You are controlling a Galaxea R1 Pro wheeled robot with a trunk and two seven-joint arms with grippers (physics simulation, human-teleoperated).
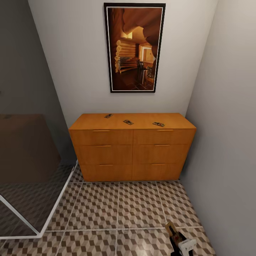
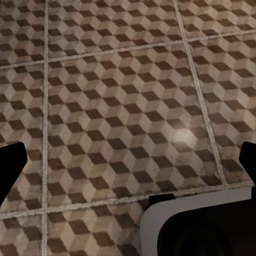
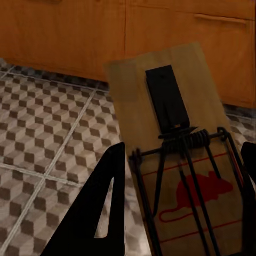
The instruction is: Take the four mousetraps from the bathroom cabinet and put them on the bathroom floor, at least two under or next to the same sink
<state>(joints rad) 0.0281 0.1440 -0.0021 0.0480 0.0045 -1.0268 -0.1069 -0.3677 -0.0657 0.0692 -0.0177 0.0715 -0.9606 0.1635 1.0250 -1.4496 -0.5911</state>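
Right pincer (image 1: 175, 233) clamped on one small tan wooden mousetrap (image 3: 176, 138), with three more mousetraps lying on the low orange-brown wooden cabinet (image 1: 132, 149) ahead.

Seen from the right wrist, the held trap stands out between the two dark fingers (image 3: 93, 213), its black metal spring and red mouse mark facing the camera; it hangs above the cube-patterned brown-and-beige tiled bathroom floor (image 1: 117, 209), with the cabinet's drawer fronts well beyond it. Farther off than the pincer, on the cabinet's flat top, lie the left trap (image 1: 108, 116), the middle trap (image 1: 128, 122) and the right trap (image 1: 158, 124), well apart from one another. Above the cabinet hangs a tall dark-framed picture (image 1: 134, 47) on the pale wall. Left pincer (image 2: 128, 160) hovers over bare tiles, its dark fingertips spread wide and holding nothing.
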